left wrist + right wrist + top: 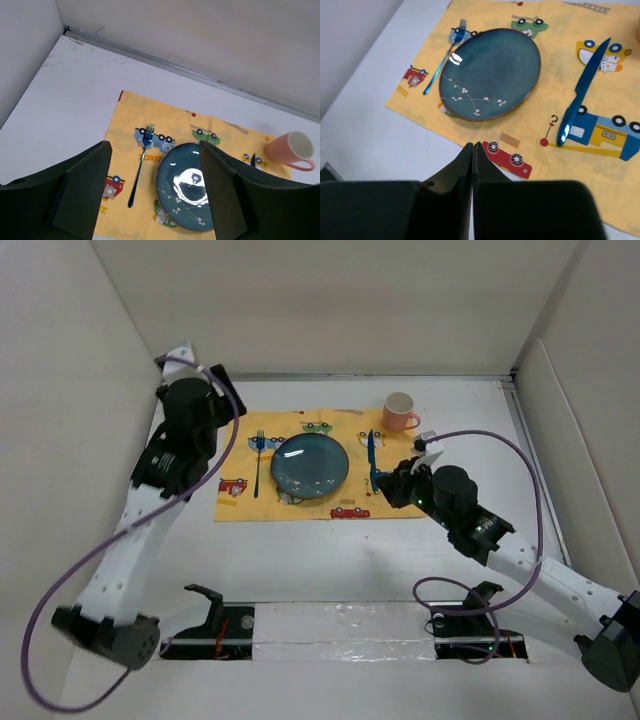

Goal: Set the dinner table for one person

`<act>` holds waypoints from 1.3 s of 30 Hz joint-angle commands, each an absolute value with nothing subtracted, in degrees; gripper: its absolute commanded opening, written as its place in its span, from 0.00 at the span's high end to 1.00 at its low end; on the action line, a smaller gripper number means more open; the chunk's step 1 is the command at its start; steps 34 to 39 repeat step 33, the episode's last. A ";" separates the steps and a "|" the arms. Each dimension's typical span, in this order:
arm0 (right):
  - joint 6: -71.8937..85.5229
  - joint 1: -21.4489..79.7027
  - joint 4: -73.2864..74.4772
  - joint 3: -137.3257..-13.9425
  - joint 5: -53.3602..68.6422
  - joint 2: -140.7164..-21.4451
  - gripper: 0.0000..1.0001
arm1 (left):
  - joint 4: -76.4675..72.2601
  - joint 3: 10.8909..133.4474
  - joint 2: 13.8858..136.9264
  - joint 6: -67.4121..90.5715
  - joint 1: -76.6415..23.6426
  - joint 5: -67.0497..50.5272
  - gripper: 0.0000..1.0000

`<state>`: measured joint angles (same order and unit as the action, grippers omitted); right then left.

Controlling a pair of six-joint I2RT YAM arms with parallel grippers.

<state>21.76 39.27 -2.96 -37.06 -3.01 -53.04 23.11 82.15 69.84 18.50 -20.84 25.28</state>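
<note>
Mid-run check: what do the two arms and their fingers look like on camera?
The left arm and right arm both have white links joined by black cylindrical joint housings. A purple cable runs in loose loops along each. The fingers are matte black, broad and flat-faced, with no visible markings.

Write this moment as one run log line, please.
left gripper: open, empty | right gripper: shut, empty | placemat: plate centre, fork left, knife right | mug: placemat's far right corner
</note>
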 commanded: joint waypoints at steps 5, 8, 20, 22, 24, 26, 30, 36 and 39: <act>21.70 41.40 -0.91 -41.21 -10.44 -44.31 0.58 | 22.41 63.74 47.40 24.60 -20.83 22.85 0.29; 24.33 41.92 7.96 -46.39 -17.01 -37.02 0.45 | 23.55 59.77 37.99 26.01 -20.83 24.34 0.28; 26.27 43.06 16.15 -44.13 -43.93 -4.84 0.41 | 21.72 50.81 10.20 27.33 -20.83 26.90 0.21; 27.33 43.76 17.22 -43.33 -44.03 -5.62 0.41 | 21.10 48.97 10.54 27.51 -20.83 25.59 0.21; 27.33 44.38 15.91 -42.19 -43.16 -9.04 0.41 | 19.52 47.38 11.33 27.68 -20.83 24.00 0.21; 27.60 44.38 16.43 -42.89 -42.37 -11.94 0.41 | 17.42 44.57 13.18 28.21 -20.83 22.15 0.21; 27.42 44.38 15.91 -44.03 -41.31 -19.40 0.41 | 18.10 44.82 17.30 27.25 -20.83 20.30 0.21; 28.48 44.38 14.68 -44.03 -40.78 -21.09 0.41 | 18.90 45.09 17.40 26.55 -20.83 21.36 0.18; 28.48 44.38 14.68 -44.03 -40.78 -21.09 0.41 | 18.90 45.09 17.40 26.55 -20.83 21.36 0.18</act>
